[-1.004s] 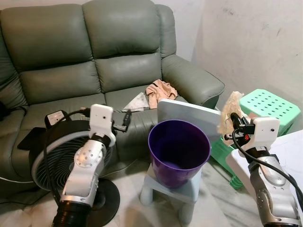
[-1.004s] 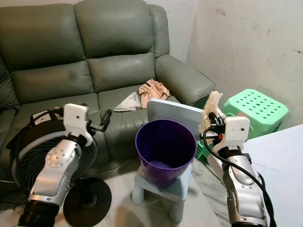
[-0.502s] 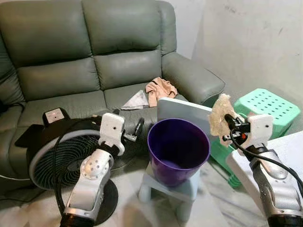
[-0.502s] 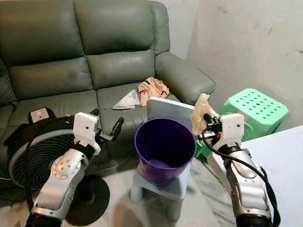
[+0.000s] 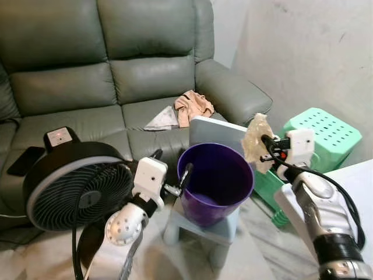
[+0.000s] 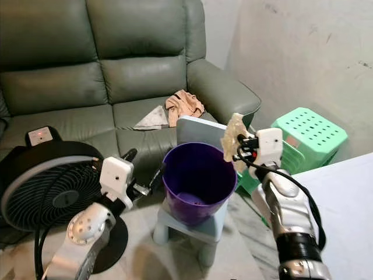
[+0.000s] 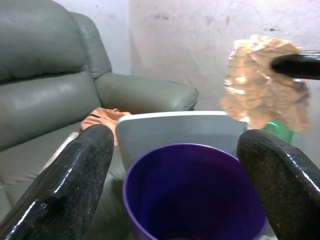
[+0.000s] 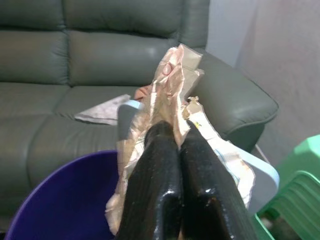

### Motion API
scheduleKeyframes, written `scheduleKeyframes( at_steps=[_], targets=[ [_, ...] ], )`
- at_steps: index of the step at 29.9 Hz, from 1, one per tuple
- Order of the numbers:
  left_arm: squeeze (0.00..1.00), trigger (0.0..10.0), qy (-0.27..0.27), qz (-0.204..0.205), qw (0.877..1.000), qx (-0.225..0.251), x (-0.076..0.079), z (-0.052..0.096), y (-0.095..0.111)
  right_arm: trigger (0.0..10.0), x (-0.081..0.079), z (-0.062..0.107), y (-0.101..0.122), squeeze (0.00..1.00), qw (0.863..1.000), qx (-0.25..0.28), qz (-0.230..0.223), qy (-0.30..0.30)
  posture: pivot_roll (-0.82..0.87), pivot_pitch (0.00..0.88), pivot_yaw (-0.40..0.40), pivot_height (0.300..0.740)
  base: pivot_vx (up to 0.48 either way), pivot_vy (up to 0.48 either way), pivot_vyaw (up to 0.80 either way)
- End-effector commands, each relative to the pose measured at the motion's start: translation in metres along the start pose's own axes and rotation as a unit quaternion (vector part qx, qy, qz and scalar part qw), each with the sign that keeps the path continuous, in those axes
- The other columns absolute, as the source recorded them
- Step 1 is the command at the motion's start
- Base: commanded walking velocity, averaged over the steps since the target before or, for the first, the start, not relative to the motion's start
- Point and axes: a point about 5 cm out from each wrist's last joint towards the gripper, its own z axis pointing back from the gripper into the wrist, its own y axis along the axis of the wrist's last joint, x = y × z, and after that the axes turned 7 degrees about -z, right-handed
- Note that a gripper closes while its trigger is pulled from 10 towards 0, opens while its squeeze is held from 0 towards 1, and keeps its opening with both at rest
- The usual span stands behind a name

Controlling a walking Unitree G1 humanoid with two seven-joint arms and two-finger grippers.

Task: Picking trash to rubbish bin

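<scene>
Right tool [image 5: 265, 149] pinched tight on wad [image 5: 255, 136], held over right rim of purple bin [image 5: 217, 182]. Left tool [image 5: 172, 175] spread wide, just beside bin's left rim, holding nothing. Bin on small chair [image 5: 201, 230]; its grey backrest [image 5: 215, 134] upright behind it. Fan [image 5: 73, 184] close beside left arm. Green stool [image 5: 320, 131] behind right arm. Sofa [image 5: 105, 64] beyond, with cloth [image 5: 192, 105] and paper [image 5: 162, 121] on seat.

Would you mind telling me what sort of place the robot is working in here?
Most likely a home living room: a grey-green leather sofa with cloth lying on it, a black floor fan, and a purple rubbish bin.
</scene>
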Motion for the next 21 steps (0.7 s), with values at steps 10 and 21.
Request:
scheduleKeyframes(
  at_steps=[10, 21],
  targets=[
    [0.0, 10.0, -0.013, 0.007, 1.0, 0.012, 0.024, 0.014, 0.015, 10.0, -0.009, -0.023, -0.005, 0.0, 1.0, -0.023, -0.012, 0.003, 0.14, 0.176, -0.173, 0.74, 0.0, 0.0, 0.0],
    [0.0, 10.0, -0.035, 0.014, 0.999, 0.005, 0.043, 0.028, 0.023, 10.0, -0.033, -0.04, -0.013, 0.0, 0.997, -0.059, 0.009, 0.045, 0.17, 0.239, -0.182, 0.74, 0.0, 0.0, 0.0]
  ],
)
